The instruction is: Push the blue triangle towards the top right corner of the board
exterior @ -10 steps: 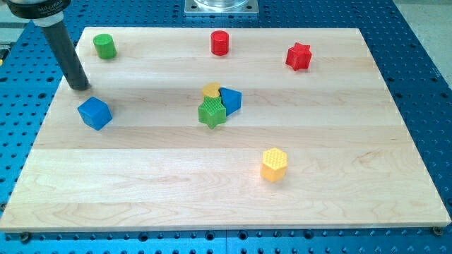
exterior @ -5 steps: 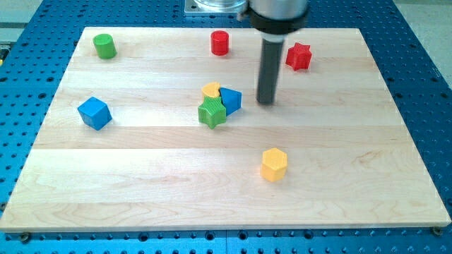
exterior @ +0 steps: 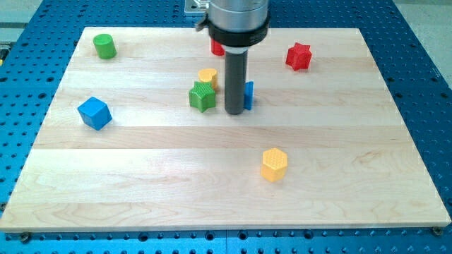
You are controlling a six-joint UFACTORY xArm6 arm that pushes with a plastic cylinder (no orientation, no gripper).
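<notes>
The blue triangle (exterior: 248,95) sits near the board's middle, mostly hidden behind the dark rod. My tip (exterior: 234,111) rests on the board right against the triangle's left side, between it and the green star (exterior: 202,97). A yellow block (exterior: 207,76) lies just above the green star, touching it or nearly so.
A red cylinder (exterior: 217,48), partly hidden by the arm, stands near the top edge. A red star (exterior: 299,56) is at the upper right, a green cylinder (exterior: 104,46) at the upper left, a blue cube (exterior: 94,113) at the left, and a yellow hexagon (exterior: 274,164) at the lower middle.
My tip moved from the triangle's right to its left side. The blue triangle shifted right and slightly up. The green star and yellow block shifted up and left.
</notes>
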